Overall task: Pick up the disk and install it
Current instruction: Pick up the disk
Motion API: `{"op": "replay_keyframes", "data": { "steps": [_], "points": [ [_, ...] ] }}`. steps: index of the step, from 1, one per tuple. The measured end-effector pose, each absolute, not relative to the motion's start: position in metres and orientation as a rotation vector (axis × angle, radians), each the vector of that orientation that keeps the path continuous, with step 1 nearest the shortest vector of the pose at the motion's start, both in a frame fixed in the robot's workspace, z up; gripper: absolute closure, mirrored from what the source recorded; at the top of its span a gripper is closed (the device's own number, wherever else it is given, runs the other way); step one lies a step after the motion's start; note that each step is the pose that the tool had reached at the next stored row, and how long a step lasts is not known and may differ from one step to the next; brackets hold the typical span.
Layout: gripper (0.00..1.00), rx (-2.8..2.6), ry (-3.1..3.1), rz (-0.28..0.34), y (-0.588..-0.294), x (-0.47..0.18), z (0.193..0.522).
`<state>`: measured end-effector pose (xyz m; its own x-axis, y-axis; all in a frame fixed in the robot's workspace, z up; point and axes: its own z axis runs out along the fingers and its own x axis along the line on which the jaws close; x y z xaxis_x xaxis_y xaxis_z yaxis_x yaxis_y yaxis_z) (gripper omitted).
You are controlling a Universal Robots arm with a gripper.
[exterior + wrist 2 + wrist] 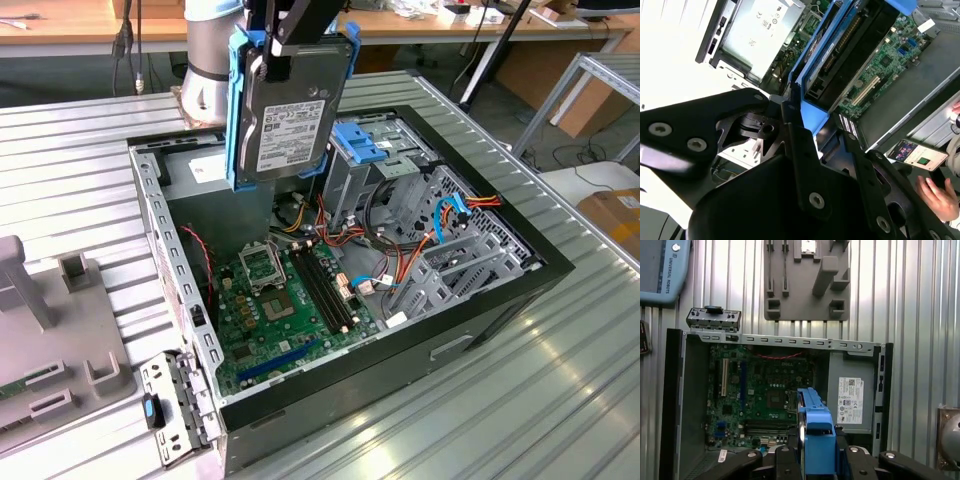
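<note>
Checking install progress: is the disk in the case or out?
Out. The end effector holds the disk upright in the air above the open case.

place: robotics lab / workshop
surface [80, 150]: ribbed aluminium profile
workpiece: open PC case [540, 265], motherboard [290, 310] exposed
extras: grey fixture plate [807, 285], teach pendant [662, 270]
background: wooden desks [60, 25], cardboard box [612, 222]
</note>
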<state>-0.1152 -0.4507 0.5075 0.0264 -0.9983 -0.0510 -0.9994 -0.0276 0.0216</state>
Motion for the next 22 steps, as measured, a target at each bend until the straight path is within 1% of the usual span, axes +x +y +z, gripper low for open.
{"op": "replay_keyframes", "data": {
  "steps": [7,16,22],
  "points": [
    [0.64,-2.236,2.177,0.081,-0.469,-0.115,0.507],
    [0.64,-2.236,2.177,0.081,-0.471,-0.115,0.507],
    [0.64,-2.236,2.176,0.081,-0.478,-0.115,0.507]
  ]
}}
